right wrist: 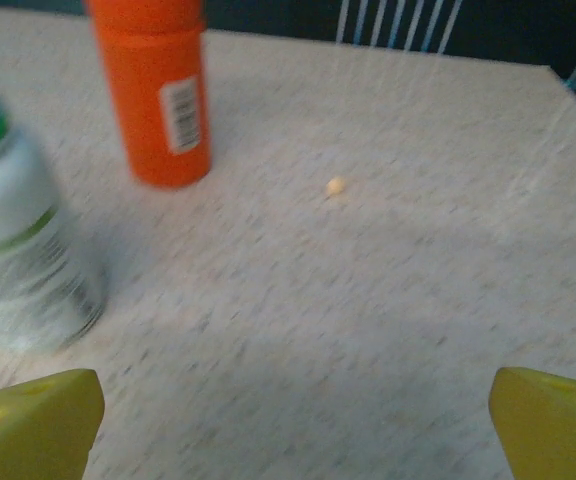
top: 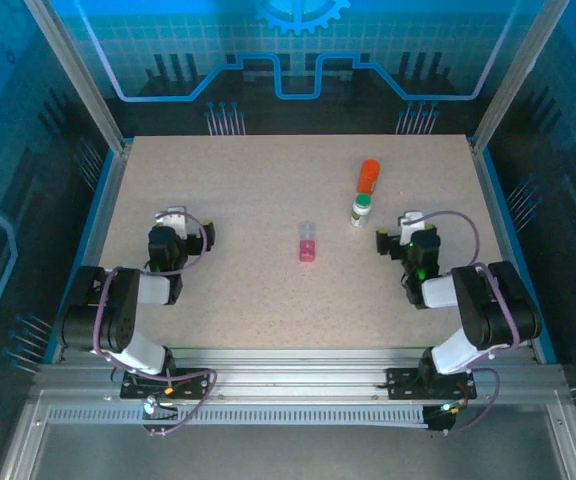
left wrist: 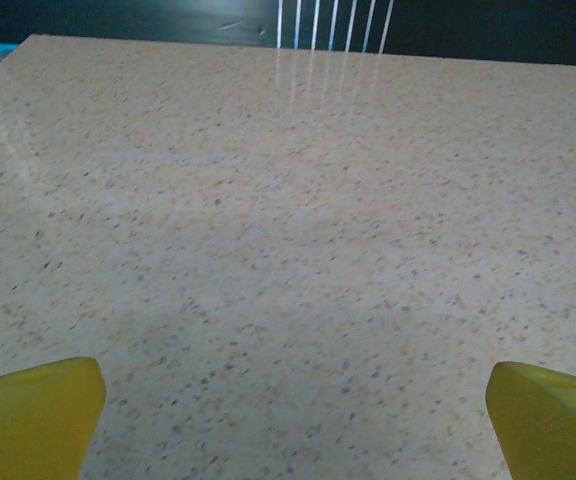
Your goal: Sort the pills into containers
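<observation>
Robot lab cell: aluminium frame (top: 288, 365), speckled table (top: 248, 180).

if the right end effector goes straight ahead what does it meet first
Probably the small pill on the table; the orange bottle and white bottle sit left of its line.

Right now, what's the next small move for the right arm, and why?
Probably ease the open right pincer forward toward the small pale round pill: it lies loose on the speckled table near the orange cylindrical bottle, nothing between.
</observation>
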Controlling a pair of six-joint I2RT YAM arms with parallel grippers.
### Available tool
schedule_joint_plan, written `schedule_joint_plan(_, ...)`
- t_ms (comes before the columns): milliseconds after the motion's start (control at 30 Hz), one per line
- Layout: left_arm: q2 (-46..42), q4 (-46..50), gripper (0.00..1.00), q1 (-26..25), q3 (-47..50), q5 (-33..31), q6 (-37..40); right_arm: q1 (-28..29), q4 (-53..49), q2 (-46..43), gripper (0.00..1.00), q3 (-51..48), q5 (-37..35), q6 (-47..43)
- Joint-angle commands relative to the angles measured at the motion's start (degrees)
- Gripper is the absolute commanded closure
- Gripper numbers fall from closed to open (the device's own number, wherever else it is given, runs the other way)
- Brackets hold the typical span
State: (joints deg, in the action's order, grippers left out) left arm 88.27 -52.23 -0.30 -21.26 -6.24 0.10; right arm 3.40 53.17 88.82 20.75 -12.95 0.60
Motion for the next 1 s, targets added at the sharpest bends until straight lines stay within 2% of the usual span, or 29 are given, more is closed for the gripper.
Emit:
schedule_joint_plan(0,0.4,-0.3,0.01,-0.8,-0.8,0.0,0.7,1.4,-0.2,-0.6,0.0,1.0,1.4,0.2)
schedule_joint_plan(700,0.4,-0.1,0.01,-0.9,-0.9,0.4,0.8,1.7,-1.3,-0.6,0.0,1.5,2.3,-0.5)
schedule_joint_plan(967,0.4,0.9,0.01,0.0,-1.2,2.4,0.2,1.7,-1.3,-0.6,0.0,1.6,2.4,-0.6)
